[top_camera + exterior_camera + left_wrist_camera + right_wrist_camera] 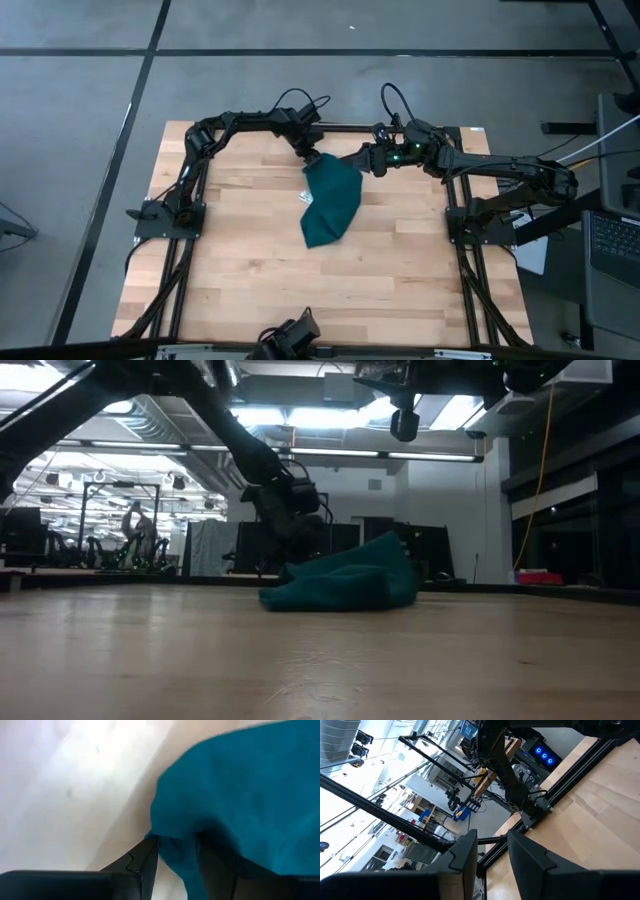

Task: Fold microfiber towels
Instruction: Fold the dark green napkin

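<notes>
The dark teal towel (330, 205) lies bunched and partly doubled on the wooden table, its near end flat and its far end raised; it also shows in the low view (345, 585). A small white tag (305, 195) sticks out at its left edge. My left gripper (310, 155) is low over the table's far middle, part open around the towel's far end (175, 852). My right gripper (350, 156) is just right of it, raised well above the table (405, 425). Its fingers (492, 850) are nearly together and empty. My left gripper has the towel's far corner (172, 851) between its two part-open fingers, coming slanting down from the table's far side. A bunched fold of cloth sits in the gap; one layer or several, I cannot tell. The far end is raised a little, and the rest lies slack on the table.
The black frame rails (190, 190) and arm bases (480, 220) stand along the table's left and right sides. Bare wood (300, 290) stretches toward the near edge. A camera mount (290, 335) sits at the near edge.
</notes>
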Available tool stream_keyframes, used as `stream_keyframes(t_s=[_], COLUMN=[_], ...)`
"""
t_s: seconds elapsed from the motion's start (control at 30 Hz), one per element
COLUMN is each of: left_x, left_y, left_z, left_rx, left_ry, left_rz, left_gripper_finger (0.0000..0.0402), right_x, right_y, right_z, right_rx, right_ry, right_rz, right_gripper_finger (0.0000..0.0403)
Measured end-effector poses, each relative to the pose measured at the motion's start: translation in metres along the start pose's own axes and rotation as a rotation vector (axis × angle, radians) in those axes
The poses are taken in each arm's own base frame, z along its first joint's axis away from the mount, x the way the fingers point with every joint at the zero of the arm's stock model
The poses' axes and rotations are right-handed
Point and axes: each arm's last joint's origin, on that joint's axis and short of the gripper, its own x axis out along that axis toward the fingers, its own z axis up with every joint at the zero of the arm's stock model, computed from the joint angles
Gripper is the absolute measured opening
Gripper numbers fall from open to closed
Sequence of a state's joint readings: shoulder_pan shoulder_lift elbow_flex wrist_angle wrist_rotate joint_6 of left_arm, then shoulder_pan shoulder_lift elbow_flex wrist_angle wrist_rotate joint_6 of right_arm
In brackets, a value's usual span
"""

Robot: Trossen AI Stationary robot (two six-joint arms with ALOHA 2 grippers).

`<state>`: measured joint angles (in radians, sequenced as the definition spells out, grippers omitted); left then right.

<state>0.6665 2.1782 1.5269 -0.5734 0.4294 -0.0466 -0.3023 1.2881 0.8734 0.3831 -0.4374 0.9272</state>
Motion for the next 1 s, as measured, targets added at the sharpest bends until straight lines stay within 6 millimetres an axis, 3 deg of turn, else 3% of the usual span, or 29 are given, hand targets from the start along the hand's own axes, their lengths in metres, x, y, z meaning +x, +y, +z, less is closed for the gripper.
stream_keyframes(t_s=[0.5, 0.83, 1.0], left_x=[0.006, 0.007, 0.008], left_y=[-0.003, 0.0, -0.002], left_z=[-0.011, -0.014, -0.014], left_rx=[-0.083, -0.105, -0.087], left_ry=[0.053, 0.083, 0.086], left_rz=[0.086, 0.051, 0.054], left_gripper_finger=[0.013, 0.0166, 0.0163], right_x=[0.0, -0.015, -0.025], right_y=[0.0, -0.04, -0.054], right_z=[0.0, -0.024, -0.029], right_rx=[-0.021, 0.099, 0.12], right_ry=[-0.006, 0.221, 0.278], right_rz=[-0.008, -0.427, -0.591], right_gripper_finger=[0.0127, 0.0137, 0.0156])
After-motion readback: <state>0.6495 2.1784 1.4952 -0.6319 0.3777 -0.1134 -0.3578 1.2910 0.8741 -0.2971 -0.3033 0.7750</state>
